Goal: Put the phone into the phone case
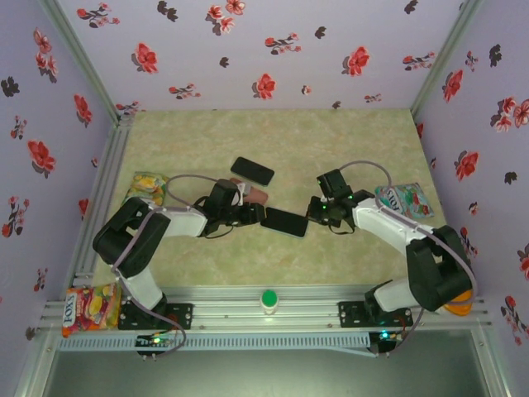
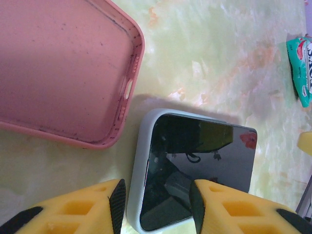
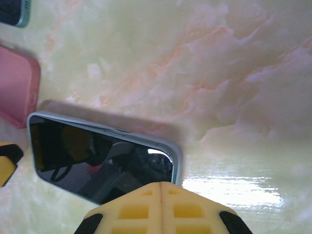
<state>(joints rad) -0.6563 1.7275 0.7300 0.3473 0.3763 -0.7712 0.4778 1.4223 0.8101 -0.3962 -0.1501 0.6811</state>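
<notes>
A dark-screened phone (image 1: 283, 222) (image 2: 204, 151) (image 3: 73, 156) lies mid-table inside a pale grey-blue phone case (image 2: 138, 161) (image 3: 174, 153) whose rim frames it. My left gripper (image 1: 253, 217) (image 2: 157, 200) straddles the phone's left end, its yellow fingers part open, the left one by the case's rim and the right one over the screen; the right finger hides the far side. My right gripper (image 1: 315, 213) (image 3: 161, 187) is shut, its joined tips over the phone's right end near a corner. Whether they touch the screen cannot be told.
An empty pink case (image 1: 257, 194) (image 2: 63, 68) (image 3: 17, 87) lies just behind the left gripper. A second dark phone (image 1: 252, 171) (image 3: 12, 12) sits further back. Snack packets lie at the left (image 1: 149, 186), right (image 1: 405, 200) (image 2: 303, 68) and front left (image 1: 91, 308).
</notes>
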